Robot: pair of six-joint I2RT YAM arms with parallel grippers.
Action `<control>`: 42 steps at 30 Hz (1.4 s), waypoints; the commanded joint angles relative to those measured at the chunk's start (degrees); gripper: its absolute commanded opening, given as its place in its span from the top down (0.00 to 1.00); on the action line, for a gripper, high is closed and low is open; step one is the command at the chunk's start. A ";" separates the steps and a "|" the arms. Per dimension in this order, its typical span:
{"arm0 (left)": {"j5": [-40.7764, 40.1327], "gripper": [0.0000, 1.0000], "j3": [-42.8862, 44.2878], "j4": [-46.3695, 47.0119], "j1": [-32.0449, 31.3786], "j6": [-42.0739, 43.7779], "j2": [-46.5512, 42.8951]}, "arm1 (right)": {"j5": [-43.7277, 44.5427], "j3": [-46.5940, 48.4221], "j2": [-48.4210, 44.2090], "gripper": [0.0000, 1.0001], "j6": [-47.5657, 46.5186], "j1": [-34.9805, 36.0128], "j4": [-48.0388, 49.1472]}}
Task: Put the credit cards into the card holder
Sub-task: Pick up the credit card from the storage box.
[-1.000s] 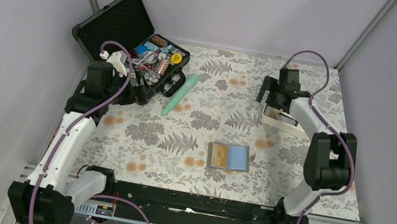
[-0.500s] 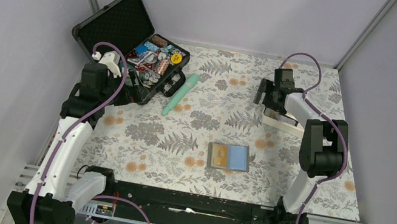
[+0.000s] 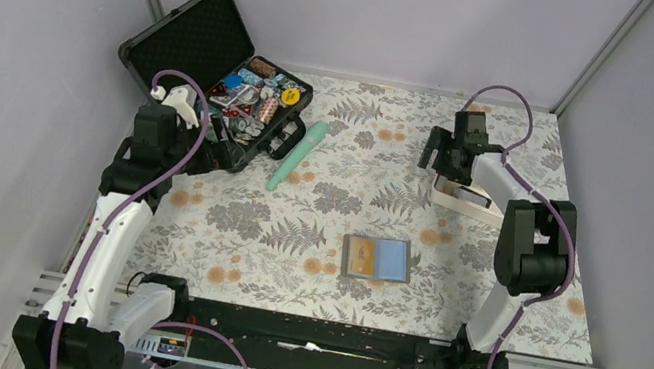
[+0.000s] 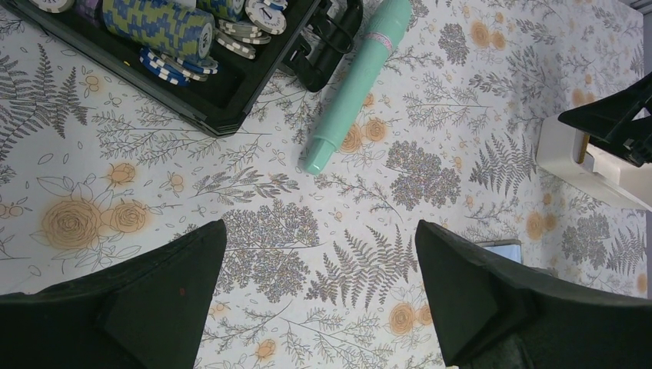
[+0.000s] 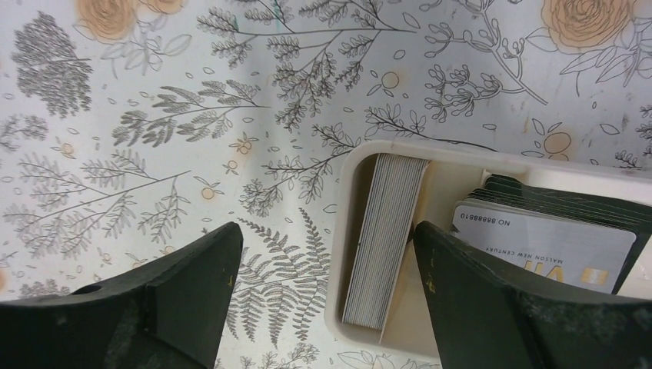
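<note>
Lying nearest the arm bases on the floral table (image 3: 273, 236), the card holder (image 3: 377, 258) rests open and flat, blue and orange-tan faces showing inside, well apart from both arms. Farther back on the left, the left end effector (image 4: 319, 238) hangs with its fingers spread wide over bare table, gripping nothing, near a mint-green tube (image 4: 357, 84). On the right, the right end effector (image 5: 327, 231) hovers with fingers apart above the left end of a white tray (image 5: 347, 254), where the credit cards (image 5: 383, 238) stand on edge in a stack, more lying beside them. Farthest, a black case (image 4: 223, 108) holds poker chips (image 4: 158, 27).
</note>
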 commanded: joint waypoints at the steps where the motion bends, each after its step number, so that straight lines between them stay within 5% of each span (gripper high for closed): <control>1: -0.37 0.01 -0.43 2.11 0.34 0.00 -1.36 | -0.77 0.02 -4.70 0.11 1.09 0.01 1.73; 18: 0.28 0.01 -0.89 2.42 0.34 -0.20 -1.26 | 0.59 -2.72 -4.90 0.24 0.30 -0.02 2.86; 28: 0.82 0.01 -1.07 2.60 0.34 -0.20 -1.17 | 2.82 -2.05 -4.59 0.13 -2.14 -0.10 0.66; 42: 1.22 0.01 -1.24 2.78 0.34 -0.20 -0.98 | 0.17 0.12 -0.47 0.18 -1.08 -0.11 -0.68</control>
